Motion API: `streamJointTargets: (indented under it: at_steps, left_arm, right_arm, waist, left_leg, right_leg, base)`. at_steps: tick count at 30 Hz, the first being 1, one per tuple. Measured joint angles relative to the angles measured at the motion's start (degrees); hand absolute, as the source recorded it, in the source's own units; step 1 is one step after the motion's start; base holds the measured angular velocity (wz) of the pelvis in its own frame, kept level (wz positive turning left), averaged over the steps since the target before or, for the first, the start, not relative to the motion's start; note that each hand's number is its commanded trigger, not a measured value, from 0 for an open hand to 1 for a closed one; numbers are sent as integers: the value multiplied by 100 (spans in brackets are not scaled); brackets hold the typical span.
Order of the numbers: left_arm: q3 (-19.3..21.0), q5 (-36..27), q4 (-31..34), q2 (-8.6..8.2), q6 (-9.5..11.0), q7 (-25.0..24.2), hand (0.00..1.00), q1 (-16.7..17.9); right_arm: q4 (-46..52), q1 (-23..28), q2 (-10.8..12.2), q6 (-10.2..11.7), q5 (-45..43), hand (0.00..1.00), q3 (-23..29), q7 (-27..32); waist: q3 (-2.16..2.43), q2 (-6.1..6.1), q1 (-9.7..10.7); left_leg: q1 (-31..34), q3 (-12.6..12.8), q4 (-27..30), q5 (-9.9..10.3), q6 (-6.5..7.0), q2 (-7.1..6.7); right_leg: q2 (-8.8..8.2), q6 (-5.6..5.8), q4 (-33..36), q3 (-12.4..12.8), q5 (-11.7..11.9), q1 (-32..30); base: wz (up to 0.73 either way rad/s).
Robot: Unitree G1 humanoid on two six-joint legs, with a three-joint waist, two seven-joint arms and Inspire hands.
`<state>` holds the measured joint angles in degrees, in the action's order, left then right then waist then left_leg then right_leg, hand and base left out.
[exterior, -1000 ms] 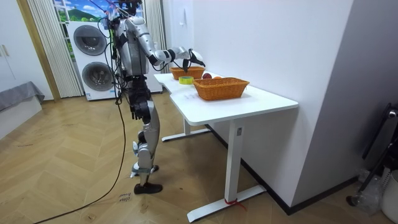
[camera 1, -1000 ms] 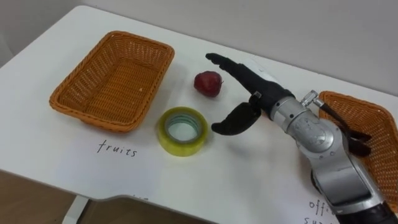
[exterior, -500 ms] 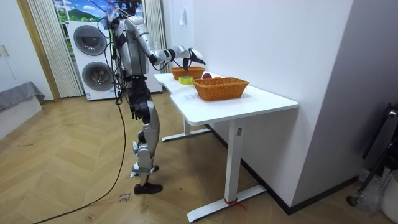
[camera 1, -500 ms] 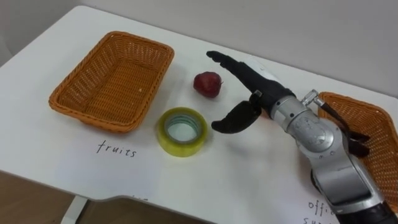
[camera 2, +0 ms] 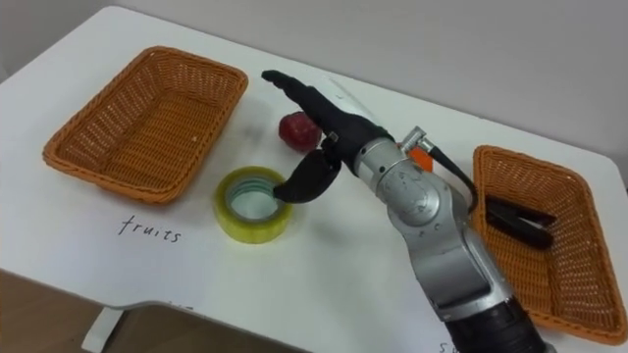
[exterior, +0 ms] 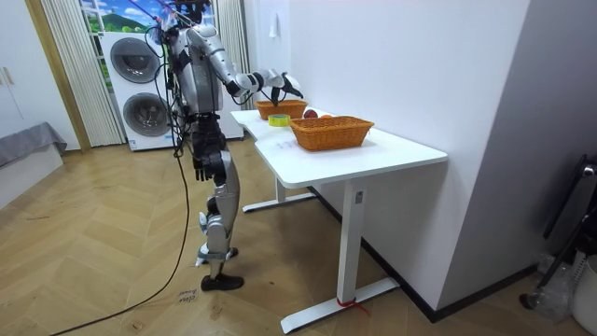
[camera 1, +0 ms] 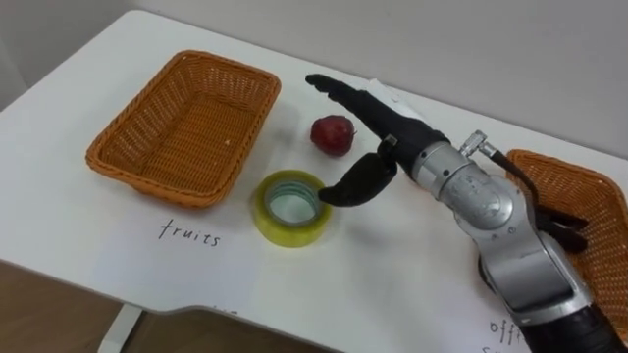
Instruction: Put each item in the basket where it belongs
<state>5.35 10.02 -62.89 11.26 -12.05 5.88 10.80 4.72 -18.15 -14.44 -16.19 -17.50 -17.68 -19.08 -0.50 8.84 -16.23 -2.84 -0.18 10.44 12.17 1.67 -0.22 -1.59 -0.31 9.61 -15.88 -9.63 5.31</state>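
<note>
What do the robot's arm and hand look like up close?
The right hand is matte black and human-shaped, with slim fingers and a thumb. Behind it, the forearm is silver-grey metal in rounded, jointed sections, with a small knob at the wrist and what looks like a thin dark cable beside it. Nearer the body the arm turns black.

Stacked washing machines [exterior: 138, 89], curtain [exterior: 61, 75]

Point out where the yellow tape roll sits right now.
In the left eye view the yellow tape roll lies on the white table, just right of the left basket, in front of the red fruit, beside the right hand's thumb.
</note>
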Motion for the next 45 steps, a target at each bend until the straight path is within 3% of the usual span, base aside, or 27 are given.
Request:
streamJointTargets:
  at_steps: [6, 13, 24, 45]
  left_arm:
    - [5, 211, 32, -2, -177, -146, 0, 1]
    - [5, 405, 92, 3, -176, -145, 0, 0]
    - [8, 407, 91, -1, -182, -25, 0, 2]
    - [10, 423, 234, -27, -377, 19, 0, 24]
  right_arm:
    - [-677, -216, 20, -113, 173, 0, -3, -6]
    - [-1071, -243, 107, -121, 209, 0, -144, 168]
    - [-1339, -265, 111, -120, 657, 0, -151, 472]
    - [-1384, -351, 110, -121, 687, 0, -326, 648]
  waist:
    - [0, 8, -171]
    - [-13, -11, -302]
    - [-41, -51, -310]
    - [-26, -93, -352]
  left_leg:
    - [35, 9, 1, -11, 18, -20]
    - [49, -46, 2, -14, 23, -38]
    - [55, -138, 15, -18, 26, -46]
    - [75, -164, 27, -19, 25, -47]
  right_leg:
    - [-24, 1, -2, -19, -1, -31]
    - [-38, 4, -3, -161, -2, -19]
    - [-48, 10, -9, -238, -6, 21]
    - [-47, 10, -10, -277, -6, 9]
  base:
    - [1]
    - [3]
    - [4]
    - [0]
